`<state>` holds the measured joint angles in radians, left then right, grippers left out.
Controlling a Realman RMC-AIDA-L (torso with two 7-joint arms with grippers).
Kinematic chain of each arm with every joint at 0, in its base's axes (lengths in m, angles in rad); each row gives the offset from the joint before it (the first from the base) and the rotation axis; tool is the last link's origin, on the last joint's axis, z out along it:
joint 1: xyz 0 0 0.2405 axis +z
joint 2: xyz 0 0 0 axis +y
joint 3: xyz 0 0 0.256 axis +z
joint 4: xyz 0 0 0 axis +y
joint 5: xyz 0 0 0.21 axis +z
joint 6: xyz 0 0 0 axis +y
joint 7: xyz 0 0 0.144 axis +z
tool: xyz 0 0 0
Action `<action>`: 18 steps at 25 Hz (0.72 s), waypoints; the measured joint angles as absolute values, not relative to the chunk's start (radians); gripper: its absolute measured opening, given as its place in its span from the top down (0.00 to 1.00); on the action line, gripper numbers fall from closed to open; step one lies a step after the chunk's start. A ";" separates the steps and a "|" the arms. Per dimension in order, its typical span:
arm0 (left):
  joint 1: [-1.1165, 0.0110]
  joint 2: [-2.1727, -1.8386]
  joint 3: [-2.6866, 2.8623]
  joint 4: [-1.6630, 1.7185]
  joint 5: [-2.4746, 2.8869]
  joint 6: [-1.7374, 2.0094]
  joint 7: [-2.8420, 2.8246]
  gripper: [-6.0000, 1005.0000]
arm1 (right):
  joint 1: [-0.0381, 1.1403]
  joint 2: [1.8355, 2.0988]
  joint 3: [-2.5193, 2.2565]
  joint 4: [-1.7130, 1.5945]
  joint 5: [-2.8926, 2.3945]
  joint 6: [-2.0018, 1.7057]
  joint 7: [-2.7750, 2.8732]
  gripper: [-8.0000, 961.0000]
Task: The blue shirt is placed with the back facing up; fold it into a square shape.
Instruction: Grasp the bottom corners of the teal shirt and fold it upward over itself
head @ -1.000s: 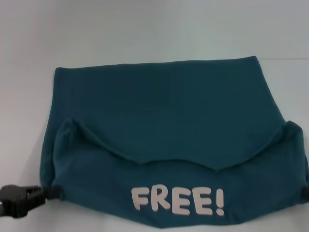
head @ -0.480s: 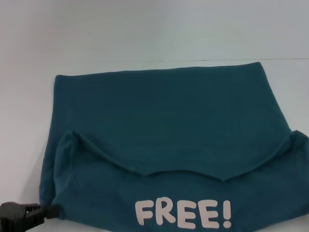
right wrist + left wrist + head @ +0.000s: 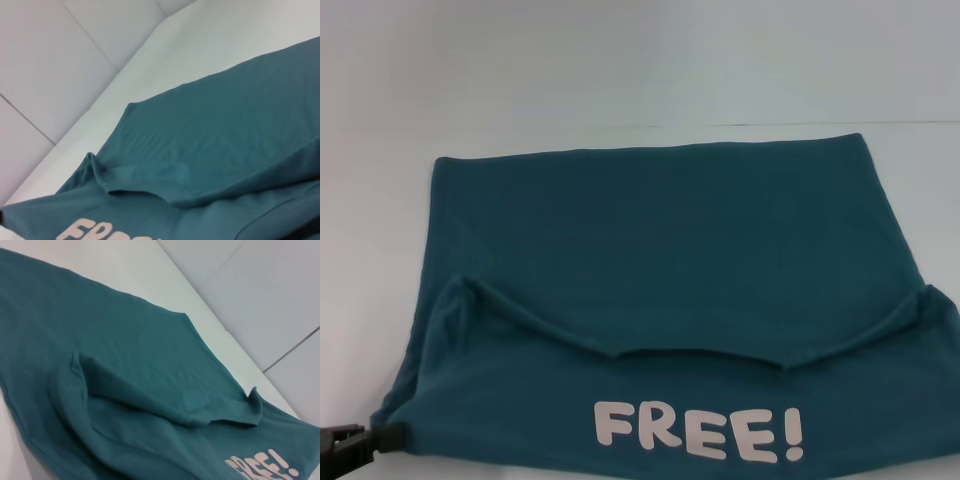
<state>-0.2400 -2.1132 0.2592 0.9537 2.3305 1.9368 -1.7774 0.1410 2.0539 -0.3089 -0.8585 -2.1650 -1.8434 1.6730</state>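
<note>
The blue shirt [image 3: 660, 250] lies spread on the white table [image 3: 365, 250], far wider than either gripper. Its near part is folded over, so a flap with white "FREE!" lettering [image 3: 700, 432] faces up. My left gripper [image 3: 386, 437] is at the shirt's near left corner, shut on the cloth there, and mostly cut off by the head view's edge. The left wrist view shows the shirt [image 3: 125, 370] with the folded flap's ridge. The right wrist view shows the shirt [image 3: 225, 135] and part of the lettering [image 3: 95, 232]. My right gripper is out of view.
The table's far edge [image 3: 820, 124] runs just behind the shirt, with a pale wall beyond. Wall panels [image 3: 260, 300] show past the table in the left wrist view. Bare table [image 3: 920, 170] lies to either side of the shirt.
My left gripper has drawn toward the near left corner of the head view, with the shirt corner following. The flap lies flatter. The dark tip seen earlier at the right edge has left the view.
</note>
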 joint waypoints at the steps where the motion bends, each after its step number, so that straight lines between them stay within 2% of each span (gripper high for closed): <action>1: -0.240 -2.112 0.258 0.956 2.331 1.938 -1.777 0.97 | 0.140 2.056 -0.305 -0.858 -2.165 -1.845 1.669 0.95; 10: -0.246 -2.106 0.255 0.963 2.333 1.937 -1.777 0.97 | 0.142 2.064 -0.294 -0.857 -2.162 -1.848 1.664 0.95; 18: -0.382 -2.097 0.195 0.893 2.285 1.878 -1.795 0.97 | 0.248 2.075 -0.280 -0.859 -2.152 -1.844 1.663 0.95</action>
<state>-0.3820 -2.0972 0.1947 0.8930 2.2852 1.8775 -1.7950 0.2479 2.0750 -0.2798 -0.8586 -2.1517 -1.8442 1.6628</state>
